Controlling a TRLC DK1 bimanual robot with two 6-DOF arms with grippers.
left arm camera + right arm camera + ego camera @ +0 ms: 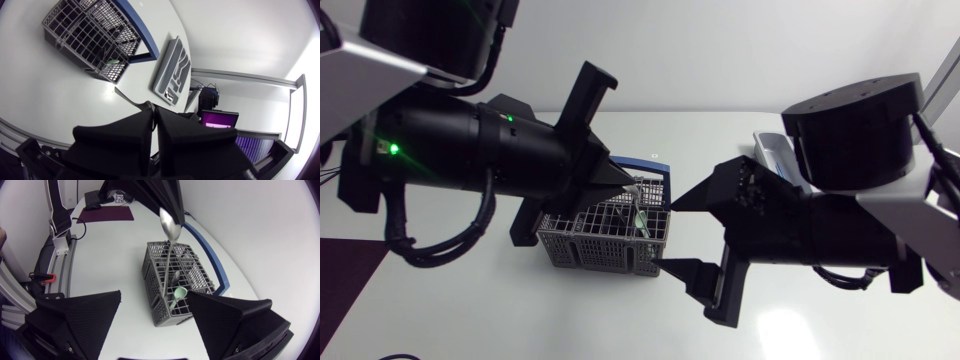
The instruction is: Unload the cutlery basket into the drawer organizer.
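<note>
My left claw (628,182) is above the far edge of the cutlery basket (605,242) and is pressed together on a metal spoon (170,227). It pinches the spoon at the tip of the bowl, and the handle hangs straight down toward the basket. From the right wrist camera the handle crosses the basket's grid. I can't tell whether its end is clear of the compartments.

In the left wrist camera the two fingers (125,140) meet with only a thin seam between them.

My right claw (667,236) is just right of the basket with its fingers spread wide and nothing between them. The near right corner of the basket sits in front of that gap.

The grey wire basket stands near the middle of the white table (520,320). A green spoon (177,297) lies in one of its near compartments, with another metal piece upright beside it.

The drawer organizer (172,70), a grey tray with some cutlery already in its slots, lies to the far right of the basket, well apart from it. In the overhead view my right arm covers most of it.
</note>
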